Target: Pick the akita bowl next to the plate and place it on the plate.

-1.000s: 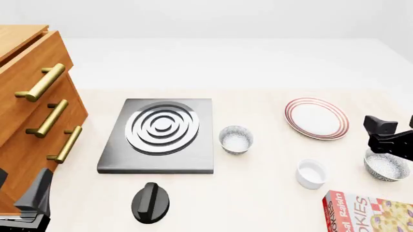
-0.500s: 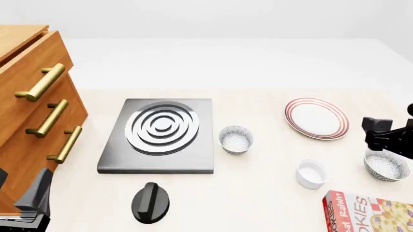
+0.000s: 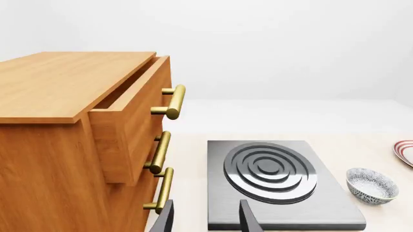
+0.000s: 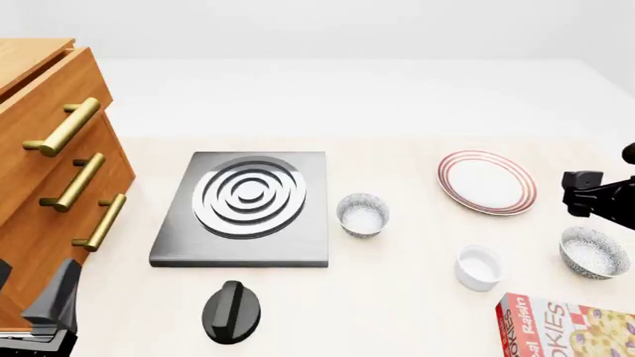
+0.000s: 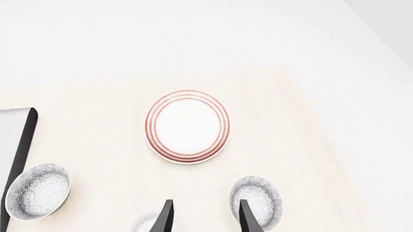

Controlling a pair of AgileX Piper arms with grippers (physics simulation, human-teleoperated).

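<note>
The akita bowl (image 4: pixel 593 251) is speckled grey outside and white inside; it stands on the table at the far right, nearer than the plate (image 4: pixel 486 181), a white plate with red rings. My right gripper (image 4: pixel 600 195) hovers above and just beyond the bowl, apart from it. In the right wrist view its fingers (image 5: pixel 166 216) are open and empty, with the bowl (image 5: pixel 256 200) beside one finger and the plate (image 5: pixel 187 126) beyond. My left gripper (image 4: pixel 35 288) sits open at the near left by the cabinet, open (image 3: pixel 206 222) in its wrist view too.
A look-alike speckled bowl (image 4: pixel 362 214) stands beside the grey stove plate (image 4: pixel 248 204). A white cup (image 4: pixel 478 266) is left of the akita bowl, a cookie box (image 4: pixel 566 327) in front of it. A black knob (image 4: pixel 232 311) lies near. The wooden cabinet (image 4: pixel 50 171) fills the left.
My right gripper has drawn up and to the right, away from above the akita bowl, which now shows whole. The bowl and the left arm have not moved.
</note>
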